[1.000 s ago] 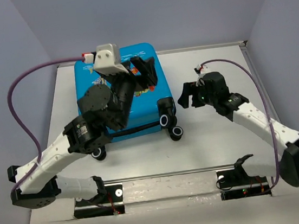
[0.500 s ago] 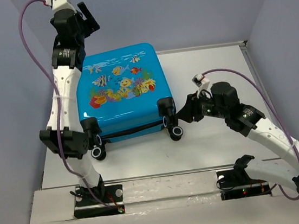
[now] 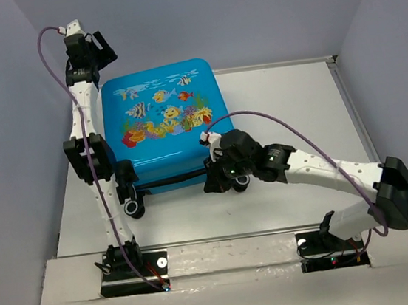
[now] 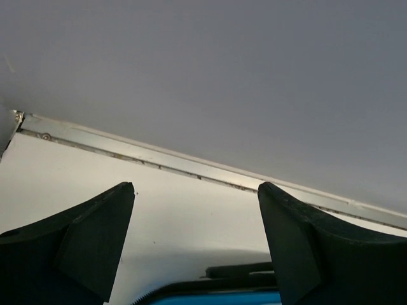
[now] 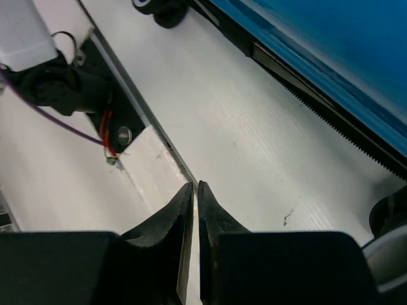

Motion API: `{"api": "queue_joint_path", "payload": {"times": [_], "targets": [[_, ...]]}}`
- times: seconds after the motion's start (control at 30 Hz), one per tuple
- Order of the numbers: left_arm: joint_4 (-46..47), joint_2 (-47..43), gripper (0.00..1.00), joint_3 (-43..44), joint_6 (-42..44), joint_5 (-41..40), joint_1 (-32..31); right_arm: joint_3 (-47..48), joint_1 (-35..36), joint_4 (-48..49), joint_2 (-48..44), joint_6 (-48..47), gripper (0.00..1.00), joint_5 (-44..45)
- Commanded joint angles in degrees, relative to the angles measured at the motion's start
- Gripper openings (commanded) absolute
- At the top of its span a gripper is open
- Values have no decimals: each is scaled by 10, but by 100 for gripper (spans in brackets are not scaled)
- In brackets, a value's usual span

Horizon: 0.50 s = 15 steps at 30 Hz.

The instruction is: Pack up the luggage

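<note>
The luggage [image 3: 163, 124] is a bright-blue suitcase with a fish print. It lies flat and closed on the white table, wheels toward the arms. My left gripper [image 3: 104, 51] hangs open in the air past its back left corner. In the left wrist view the left gripper [image 4: 196, 190] is empty, with the luggage's rim [image 4: 216, 298] and black handle [image 4: 254, 270] just below. My right gripper [image 3: 209, 185] is low at the luggage's front edge, beside the right wheels [image 3: 241, 180]. In the right wrist view the right gripper [image 5: 194, 185] is shut on nothing, beside the zipper band [image 5: 331, 105].
Grey walls close in the table on the left, back and right. A metal rail [image 4: 191, 168] runs along the back edge. The left arm's base plate [image 3: 133, 269] and the right one [image 3: 331, 248] sit at the near edge. A left wheel [image 3: 132, 208] points forward.
The left arm came down from above the luggage lid and swung to the back left corner. The right arm moved left to the luggage's front edge and its jaws closed.
</note>
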Motion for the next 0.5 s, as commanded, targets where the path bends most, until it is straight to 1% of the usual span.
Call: {"api": "queue_joint_path", "payload": {"times": [0.0, 0.03, 0.07, 0.13, 0.17, 0.27, 0.33, 0.43, 0.47], "targets": [[122, 9, 90, 41, 12, 105, 28, 52, 11, -15, 46, -48, 12, 84], [139, 19, 90, 42, 12, 119, 29, 57, 11, -20, 56, -52, 12, 99], [146, 40, 88, 42, 16, 163, 28, 69, 11, -29, 75, -56, 11, 130], [151, 63, 86, 42, 19, 189, 24, 80, 11, -38, 90, -60, 10, 166], [153, 83, 86, 41, 20, 231, 22, 87, 11, -47, 97, -60, 8, 207], [156, 104, 85, 19, 30, 288, 9, 85, -5, -51, 106, -62, 7, 251], [153, 103, 85, -1, 40, 315, 0, 77, -21, -51, 105, -58, 7, 255], [150, 74, 86, -66, 55, 312, -20, 67, -46, -41, 95, -57, 7, 275], [150, 64, 86, -111, 58, 311, -27, 66, -64, -37, 90, -57, 7, 281]]}}
